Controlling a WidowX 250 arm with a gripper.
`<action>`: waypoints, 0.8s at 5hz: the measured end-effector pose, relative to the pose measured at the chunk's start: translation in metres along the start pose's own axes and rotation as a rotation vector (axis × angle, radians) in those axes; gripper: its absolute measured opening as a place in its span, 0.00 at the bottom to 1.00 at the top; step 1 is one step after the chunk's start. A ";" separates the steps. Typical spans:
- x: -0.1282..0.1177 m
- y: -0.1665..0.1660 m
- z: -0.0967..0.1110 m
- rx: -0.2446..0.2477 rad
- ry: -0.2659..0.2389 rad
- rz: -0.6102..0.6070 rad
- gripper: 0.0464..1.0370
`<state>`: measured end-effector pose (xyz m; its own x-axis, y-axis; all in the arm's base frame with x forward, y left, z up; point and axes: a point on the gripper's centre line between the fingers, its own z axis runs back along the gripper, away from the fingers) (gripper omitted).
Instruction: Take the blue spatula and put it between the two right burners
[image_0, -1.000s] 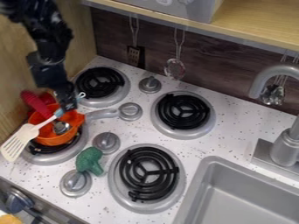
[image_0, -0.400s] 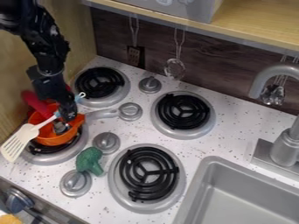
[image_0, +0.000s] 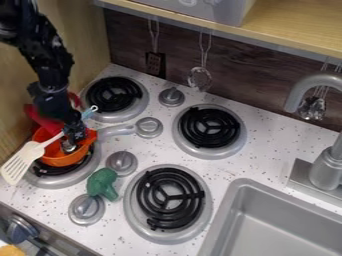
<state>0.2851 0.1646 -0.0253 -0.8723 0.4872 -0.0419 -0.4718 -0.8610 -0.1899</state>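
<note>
The gripper (image_0: 75, 138) is low over the right side of the orange pot, in front of part of the spatula's handle. Across the pot lies the spatula (image_0: 23, 159), its slotted white head out past the pot's left side and its light blue handle end up to the right, beside the back left burner. The gripper hides the middle of that handle; whether it touches the spatula I cannot tell. Two right burners, the back one (image_0: 209, 127) and the front one (image_0: 169, 199), have black coils in grey rings.
The orange pot (image_0: 59, 159) stands on the front left burner, with a metal piece and red objects by it. A green broccoli toy (image_0: 101, 184) lies between the front burners, near grey knobs. Front right is the sink (image_0: 280, 220), its faucet behind.
The gripper has come down toward the pot, and the arm above it has shifted a little left and down. The spatula stays where it was.
</note>
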 end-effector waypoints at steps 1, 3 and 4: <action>0.001 0.001 -0.004 0.002 -0.001 -0.008 0.96; 0.002 -0.002 -0.009 -0.005 0.019 -0.003 0.91; 0.005 -0.002 -0.009 -0.004 0.000 0.015 0.66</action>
<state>0.2829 0.1696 -0.0339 -0.8794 0.4739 -0.0450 -0.4577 -0.8678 -0.1935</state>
